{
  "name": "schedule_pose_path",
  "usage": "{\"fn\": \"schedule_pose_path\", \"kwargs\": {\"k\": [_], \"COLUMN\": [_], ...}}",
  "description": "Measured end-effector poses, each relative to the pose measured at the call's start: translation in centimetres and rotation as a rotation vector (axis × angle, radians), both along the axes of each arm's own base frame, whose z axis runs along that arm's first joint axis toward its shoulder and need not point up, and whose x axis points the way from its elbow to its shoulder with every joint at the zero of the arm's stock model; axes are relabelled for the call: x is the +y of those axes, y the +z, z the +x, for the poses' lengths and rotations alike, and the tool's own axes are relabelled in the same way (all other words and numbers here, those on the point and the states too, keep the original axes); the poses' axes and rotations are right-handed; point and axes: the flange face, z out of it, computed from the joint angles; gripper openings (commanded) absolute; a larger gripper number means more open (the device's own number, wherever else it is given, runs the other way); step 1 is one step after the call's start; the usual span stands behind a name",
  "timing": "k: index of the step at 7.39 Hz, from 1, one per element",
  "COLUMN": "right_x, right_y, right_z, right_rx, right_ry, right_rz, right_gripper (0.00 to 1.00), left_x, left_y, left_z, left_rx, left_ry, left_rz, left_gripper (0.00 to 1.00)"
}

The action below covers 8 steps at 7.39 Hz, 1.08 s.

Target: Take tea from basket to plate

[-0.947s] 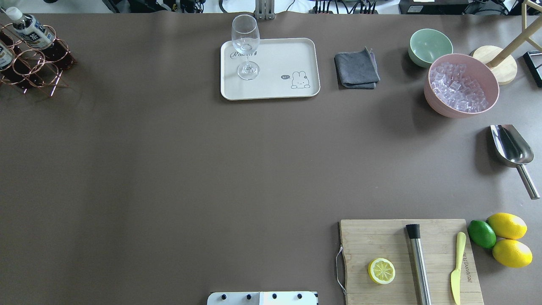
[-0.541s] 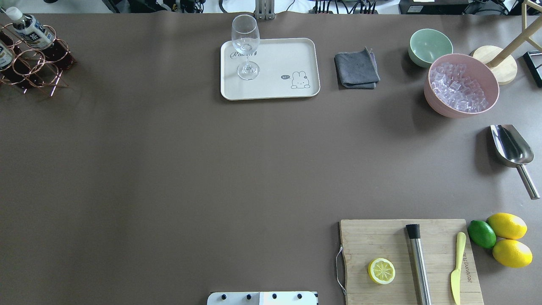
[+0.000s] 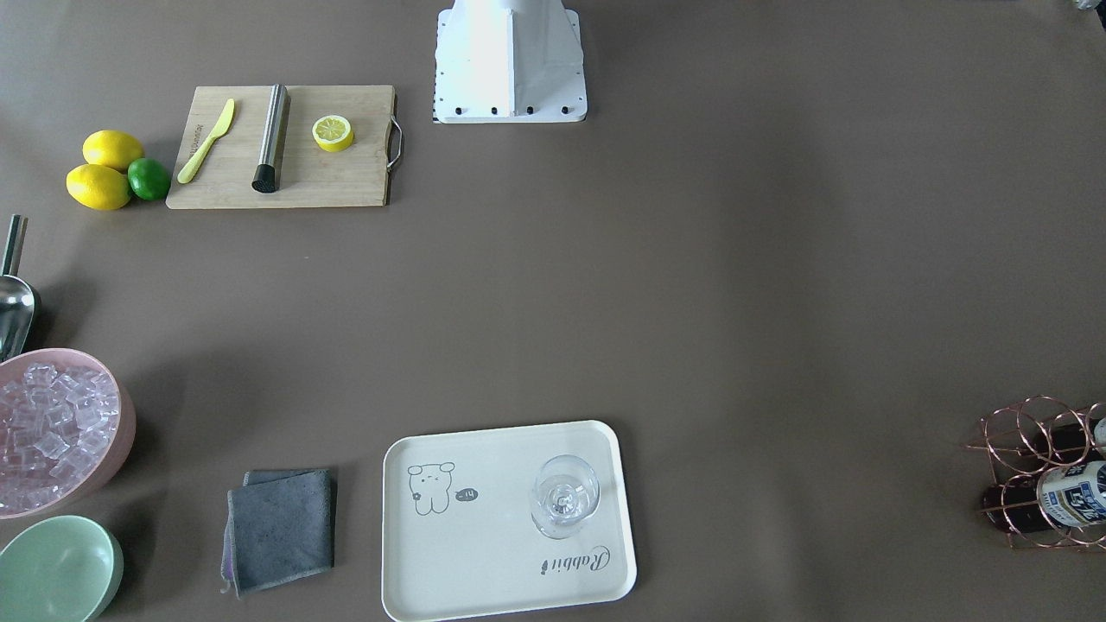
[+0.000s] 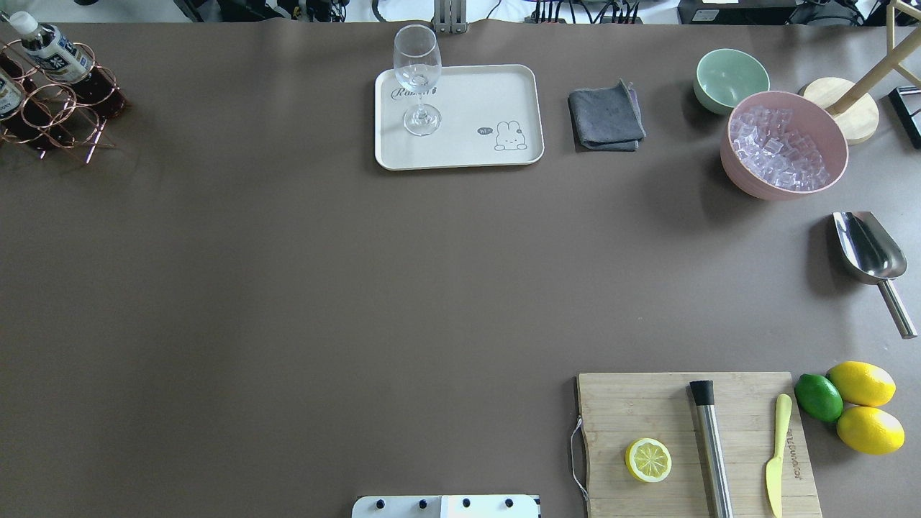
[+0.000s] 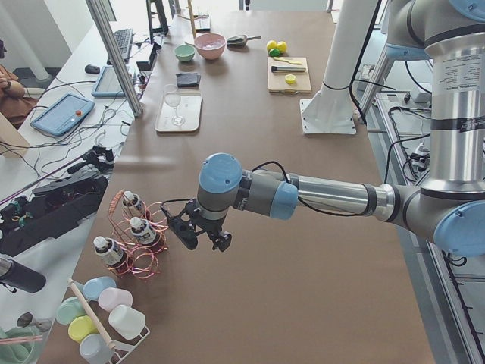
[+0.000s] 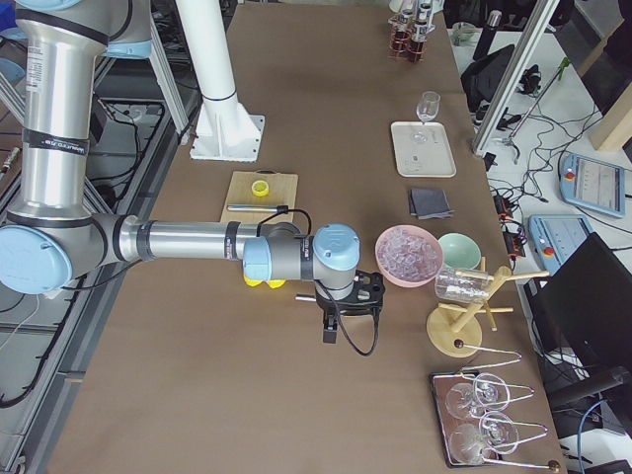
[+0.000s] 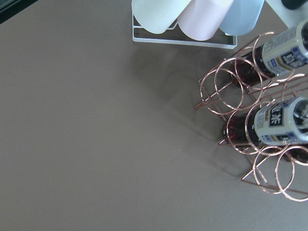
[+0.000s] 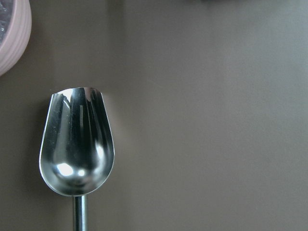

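Observation:
The copper wire basket (image 4: 50, 108) stands at the table's far left corner and holds several tea bottles (image 4: 54, 54). The left wrist view shows the basket (image 7: 231, 91) with two labelled tea bottles (image 7: 284, 122) lying in its rings. The cream plate (image 4: 468, 144) sits at the far middle with a clear glass (image 4: 417, 79) on it. My left gripper (image 5: 206, 241) shows only in the exterior left view, low beside the basket (image 5: 136, 239); it is open. My right gripper (image 6: 346, 311) hovers by the pink bowl; it is open.
A rack of pastel cups (image 7: 192, 17) lies beyond the basket. A steel scoop (image 8: 77, 144) lies under my right wrist. The pink ice bowl (image 4: 784, 144), mint bowl (image 4: 730, 75), grey cloth (image 4: 606, 119), cutting board (image 4: 691, 439) and lemons (image 4: 863, 406) fill the right side.
In the overhead view the basket with its bottles has not moved. Nothing else has moved.

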Motion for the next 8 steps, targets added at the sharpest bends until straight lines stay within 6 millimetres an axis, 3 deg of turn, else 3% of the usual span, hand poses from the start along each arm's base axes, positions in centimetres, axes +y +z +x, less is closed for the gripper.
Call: {"fn": "schedule_pose_path", "kwargs": {"k": [1,4,8], "right_x": [-1.1,-3.7,-6.1], "right_y": [-1.2,-5.1,-12.2], "right_z": [-1.3,-5.2,-12.1], "right_rx": [-0.009,-0.113,-0.272], "right_ry": [-0.027,-0.106,-0.262], "right_rz": [0.047,0.153,0.423], "right_gripper": [1.00,1.00,1.00], "left_x": [-1.6,-10.2,-16.4], "left_y": [-1.3,-4.8,-7.2], "left_z": [-0.7,-2.5,-1.8], "left_rx": [0.027,0.077,0.084], "left_ry": [-0.079,-0.214,-0.209], "left_rz": [-0.046,-0.108,-0.084], "left_gripper": [0.98,0.98,0.98]}}
